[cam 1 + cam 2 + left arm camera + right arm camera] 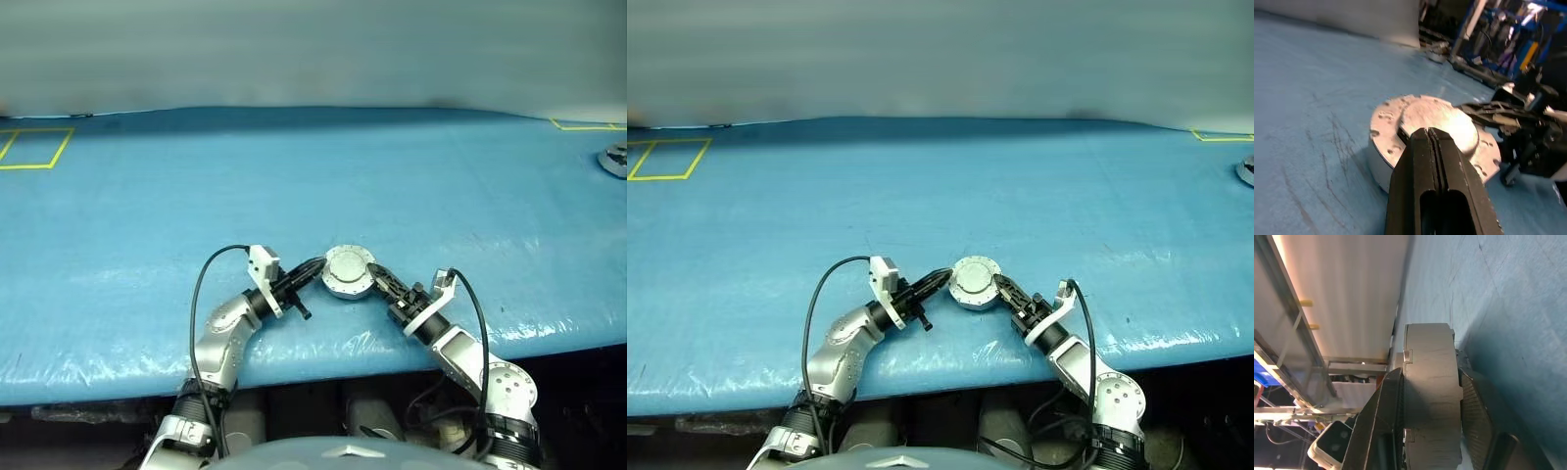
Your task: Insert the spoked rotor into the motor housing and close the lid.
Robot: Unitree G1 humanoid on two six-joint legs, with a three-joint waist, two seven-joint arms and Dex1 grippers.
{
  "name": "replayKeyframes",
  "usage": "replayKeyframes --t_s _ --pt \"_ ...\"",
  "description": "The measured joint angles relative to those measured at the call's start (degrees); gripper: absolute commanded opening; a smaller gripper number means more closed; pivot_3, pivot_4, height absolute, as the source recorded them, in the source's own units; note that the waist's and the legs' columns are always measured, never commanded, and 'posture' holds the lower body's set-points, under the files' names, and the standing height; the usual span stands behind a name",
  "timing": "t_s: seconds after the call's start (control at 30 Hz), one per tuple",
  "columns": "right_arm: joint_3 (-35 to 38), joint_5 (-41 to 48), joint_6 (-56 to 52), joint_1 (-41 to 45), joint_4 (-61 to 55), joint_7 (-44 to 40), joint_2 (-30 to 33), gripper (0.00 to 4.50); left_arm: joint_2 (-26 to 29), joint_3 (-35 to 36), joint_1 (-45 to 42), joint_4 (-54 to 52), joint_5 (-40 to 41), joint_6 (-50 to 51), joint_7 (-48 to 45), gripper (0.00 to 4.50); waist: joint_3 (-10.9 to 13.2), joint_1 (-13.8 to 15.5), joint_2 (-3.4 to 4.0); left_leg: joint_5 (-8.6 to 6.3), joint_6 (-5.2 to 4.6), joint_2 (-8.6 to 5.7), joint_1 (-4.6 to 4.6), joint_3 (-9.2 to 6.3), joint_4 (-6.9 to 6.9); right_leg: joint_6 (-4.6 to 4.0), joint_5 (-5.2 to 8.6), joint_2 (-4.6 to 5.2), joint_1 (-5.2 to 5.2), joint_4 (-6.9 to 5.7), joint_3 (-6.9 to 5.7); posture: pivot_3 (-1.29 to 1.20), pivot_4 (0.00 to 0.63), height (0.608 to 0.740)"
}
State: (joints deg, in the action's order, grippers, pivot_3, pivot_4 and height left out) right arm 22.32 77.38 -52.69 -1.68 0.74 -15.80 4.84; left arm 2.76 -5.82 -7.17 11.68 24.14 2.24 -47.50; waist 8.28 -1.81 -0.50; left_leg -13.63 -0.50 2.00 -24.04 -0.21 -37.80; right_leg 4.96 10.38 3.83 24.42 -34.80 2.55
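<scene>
The round silver-grey metal motor housing [349, 271], its plain grey lid [1437, 122] on top, sits low in the centre of the frame on the blue plastic-covered table [294, 176]. The right gripper [380, 285] clamps the casing between its 2 black fingers. The left gripper [315, 268], fingers pressed together, touches its left edge.

Lid [349, 269] on housing [1431, 396] hides the inside; rotor can't be told. Right tool [1431, 382] tips covered by housing in head views. Silver object [615, 160] at far right bench [294, 176] edge cut off, too small to identify. Housing bottom cropped in right wrist view.
</scene>
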Motion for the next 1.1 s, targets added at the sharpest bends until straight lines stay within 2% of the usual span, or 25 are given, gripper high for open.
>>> replayKeyframes --t_s 0.13,0.27,0.47,0.5,0.73,1.1 --pt "2.2 2.6 2.3 1.2 -0.7 1.7 -1.1 1.24 -0.4 3.6 1.8 -2.6 5.3 3.8 0.0 0.89 0.2 -0.1 0.27 0.00 0.00 0.07 -0.15 -0.03 0.06 -0.04 0.00 -0.20 0.15 -0.03 0.10 0.00 0.150 0.740" --pt "2.8 5.8 4.6 3.9 -4.2 5.0 -2.9 1.24 -3.8 7.5 1.8 -3.0 10.6 5.9 2.2 2.26 0.2 -0.1 0.33 0.00 0.00 0.08 -0.26 -0.07 0.06 -0.04 0.00 -0.27 0.23 -0.03 0.11 0.00 0.150 0.740" --pt "0.4 9.1 5.1 5.7 -9.6 7.5 -3.1 1.24 -6.0 8.3 1.9 -5.8 16.6 10.9 2.6 4.28 0.2 -0.2 0.33 0.00 0.00 0.07 -0.29 -0.12 0.04 -0.06 0.00 -0.29 0.21 -0.02 0.10 0.00 0.150 0.740" --pt "-0.1 9.4 4.9 5.7 -10.1 7.6 -3.0 1.24 -6.1 8.2 1.9 -6.1 17.2 11.4 2.9 4.47 0.2 -0.3 0.33 0.00 0.00 0.07 -0.29 -0.12 0.04 -0.06 0.00 -0.29 0.21 -0.03 0.11 0.00 0.150 0.740" --pt "-4.5 9.5 4.7 4.4 -13.3 7.9 -2.0 1.24 -6.1 6.8 1.7 -9.6 27.0 24.4 5.3 4.47 0.2 -0.3 0.33 0.00 0.00 0.07 -0.30 -0.14 -0.03 -0.06 0.00 -0.30 0.20 -0.04 0.11 0.00 0.150 0.740" --pt "-9.6 8.3 4.6 0.9 -15.5 6.0 1.8 1.24 -6.2 6.2 0.0 -8.6 34.9 28.8 9.7 4.47 0.2 -0.2 0.32 0.00 0.00 0.06 -0.30 -0.16 -0.14 -0.07 0.00 -0.32 0.16 -0.05 0.13 0.00 0.150 0.740"
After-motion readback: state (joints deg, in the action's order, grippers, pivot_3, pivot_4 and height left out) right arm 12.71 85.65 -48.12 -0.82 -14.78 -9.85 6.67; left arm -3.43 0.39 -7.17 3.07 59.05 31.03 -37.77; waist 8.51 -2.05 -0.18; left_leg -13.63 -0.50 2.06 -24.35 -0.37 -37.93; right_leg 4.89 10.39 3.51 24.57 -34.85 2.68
